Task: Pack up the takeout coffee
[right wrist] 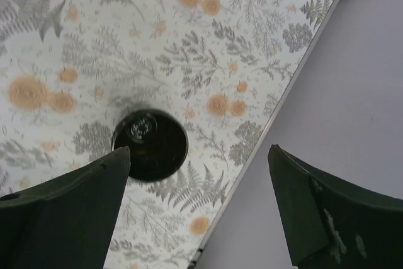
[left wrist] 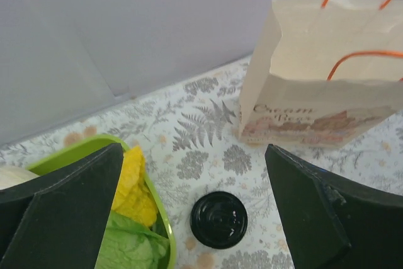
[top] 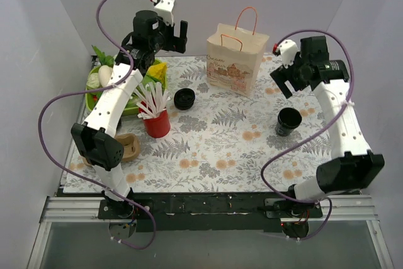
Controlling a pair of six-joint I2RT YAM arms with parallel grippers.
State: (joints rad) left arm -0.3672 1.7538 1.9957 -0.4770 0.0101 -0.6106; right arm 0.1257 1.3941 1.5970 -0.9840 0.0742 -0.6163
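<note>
Where the takeout coffee (top: 184,99) stands: upright on the worktop (top: 214,149), lid off, to the right of the paper bag (top: 234,58).
Left hand (left wrist: 194,155): fingers wide apart, holding nothing, raised beside the green bowl (left wrist: 88,146); the loose black lid sits on the worktop below the gap between its fingers, not touching them.
Right hand (right wrist: 198,152): spread wide, empty, above the lidless dark coffee cup (right wrist: 150,145).

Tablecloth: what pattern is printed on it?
The tablecloth shows grey fern leaves and orange flowers on white, clearest in the right wrist view.
</note>
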